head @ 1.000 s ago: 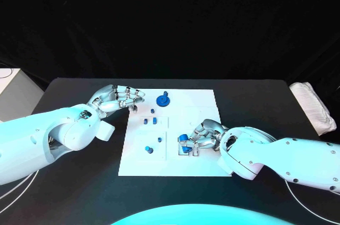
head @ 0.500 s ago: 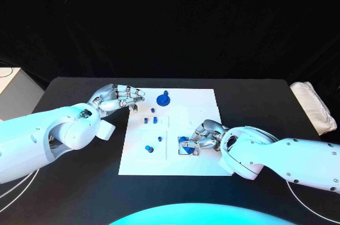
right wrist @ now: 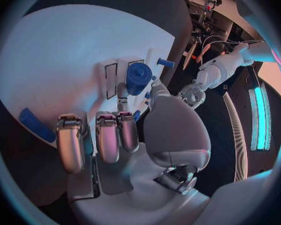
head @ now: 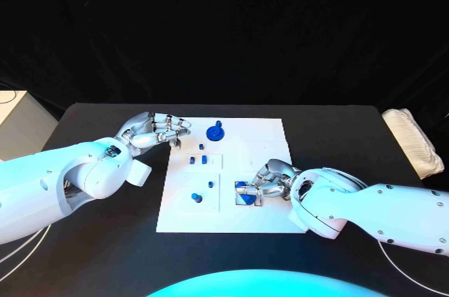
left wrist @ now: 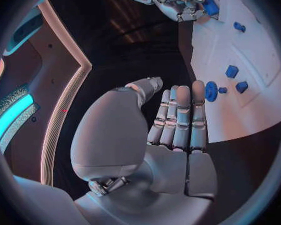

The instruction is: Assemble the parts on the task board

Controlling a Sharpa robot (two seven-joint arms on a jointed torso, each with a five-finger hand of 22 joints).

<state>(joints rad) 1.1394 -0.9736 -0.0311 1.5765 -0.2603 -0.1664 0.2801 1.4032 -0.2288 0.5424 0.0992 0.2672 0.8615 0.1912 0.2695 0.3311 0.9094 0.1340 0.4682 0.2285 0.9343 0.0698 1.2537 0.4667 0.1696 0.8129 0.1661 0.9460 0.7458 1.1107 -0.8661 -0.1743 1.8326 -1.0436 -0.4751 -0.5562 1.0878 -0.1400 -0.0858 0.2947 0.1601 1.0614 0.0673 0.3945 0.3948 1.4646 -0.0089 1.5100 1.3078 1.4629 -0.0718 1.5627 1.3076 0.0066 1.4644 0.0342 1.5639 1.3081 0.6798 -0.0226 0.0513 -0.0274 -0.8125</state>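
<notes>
The white task board (head: 252,131) lay in the middle of the black table (head: 346,131). The right hand (head: 266,182) was held up over the board's right half, its fingers curled at a blue part (head: 245,192) beside a small slot; the wrist view showed a round blue part (right wrist: 138,75) just past the fingertips (right wrist: 123,106), though whether the fingers truly gripped it I could not tell. The left hand (head: 152,130) hovered at the board's upper left corner, holding nothing, its fingers (left wrist: 180,115) lying straight and side by side. Near it stood a blue gear-shaped part (head: 216,133). Three small blue parts (head: 197,159) lay just below that, and two more blue parts (head: 196,197) lay lower on the board's left half.
</notes>
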